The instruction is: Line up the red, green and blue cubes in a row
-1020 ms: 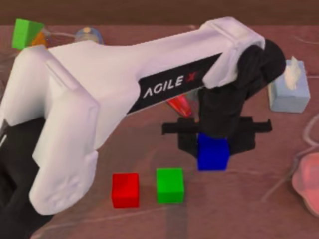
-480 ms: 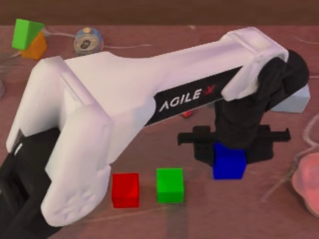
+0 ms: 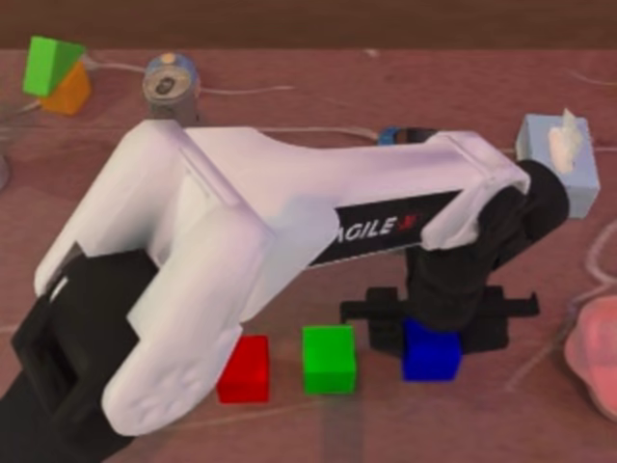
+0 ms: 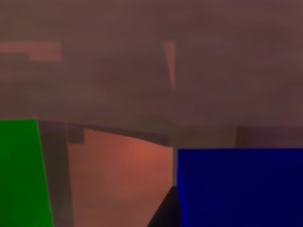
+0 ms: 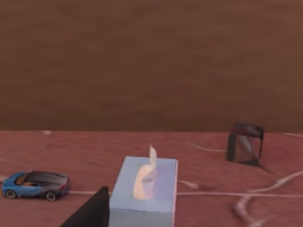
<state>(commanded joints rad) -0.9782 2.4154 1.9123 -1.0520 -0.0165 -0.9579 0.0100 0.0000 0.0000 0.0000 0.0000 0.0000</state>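
Left gripper (image 3: 431,333) clamping blue cube (image 3: 430,351) at 3 o'clock of green cube (image 3: 329,359), red cube (image 3: 244,368) beyond. Looking light, rigid, matte; gripping flat opposite faces.

The left arm (image 3: 241,241) wears a smooth, rounded white shell with a black strip along its side bearing "AGILE" in white letters and a red mark. Its base and wrist sections are matte black, ending in a black, wide-barred tool (image 3: 431,333).

The left arm (image 3: 289,222) covers the red cube's (image 3: 246,371) left corner and the blue cube's (image 3: 431,352) top; the frame edge crops the pink object (image 3: 598,352).
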